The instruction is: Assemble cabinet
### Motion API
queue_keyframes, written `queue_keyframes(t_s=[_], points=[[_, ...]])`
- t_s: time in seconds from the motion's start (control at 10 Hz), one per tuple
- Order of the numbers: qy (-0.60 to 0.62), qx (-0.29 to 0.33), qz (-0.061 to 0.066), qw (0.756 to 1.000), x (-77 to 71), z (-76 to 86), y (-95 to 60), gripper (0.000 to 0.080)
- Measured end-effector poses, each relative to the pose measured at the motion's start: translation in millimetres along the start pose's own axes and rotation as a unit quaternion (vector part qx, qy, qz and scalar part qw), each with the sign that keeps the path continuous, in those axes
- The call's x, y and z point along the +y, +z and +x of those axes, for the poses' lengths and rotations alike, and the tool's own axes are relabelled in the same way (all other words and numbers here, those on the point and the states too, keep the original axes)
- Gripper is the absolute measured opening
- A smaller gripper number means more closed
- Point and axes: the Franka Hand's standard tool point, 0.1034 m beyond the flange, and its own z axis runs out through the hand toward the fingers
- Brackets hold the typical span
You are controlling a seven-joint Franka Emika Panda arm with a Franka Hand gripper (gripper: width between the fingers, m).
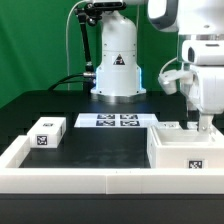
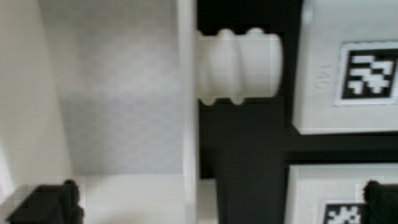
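The white cabinet body (image 1: 184, 150) stands at the exterior view's right, near the front rim, with a tag on its front face. My gripper (image 1: 203, 124) hangs just over its top at the far right. In the wrist view the gripper (image 2: 210, 204) is open, with dark fingertips (image 2: 43, 202) far apart on either side of a white wall of the body (image 2: 107, 110). A ribbed white knob (image 2: 240, 68) sticks out from that wall toward a tagged white panel (image 2: 347, 75). A small white tagged block (image 1: 47, 133) lies at the exterior view's left.
The marker board (image 1: 117, 121) lies flat in front of the robot base (image 1: 117, 60). A low white rim (image 1: 90, 178) edges the table's front and left side. Black table surface shows between the block and the cabinet body.
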Motion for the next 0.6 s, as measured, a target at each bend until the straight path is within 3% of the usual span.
queue_keyframes(t_s=[0.2,0.3,0.6], points=[[0.014,0.001,-0.006,1.000,-16.6,7.2,-15.4,0.0797],[0.025,0.005,-0.009,1.000,-37.9,15.9,-21.1,0.0797],[0.023,0.004,-0.005,1.000,-38.2,13.0,-17.9,0.0797]])
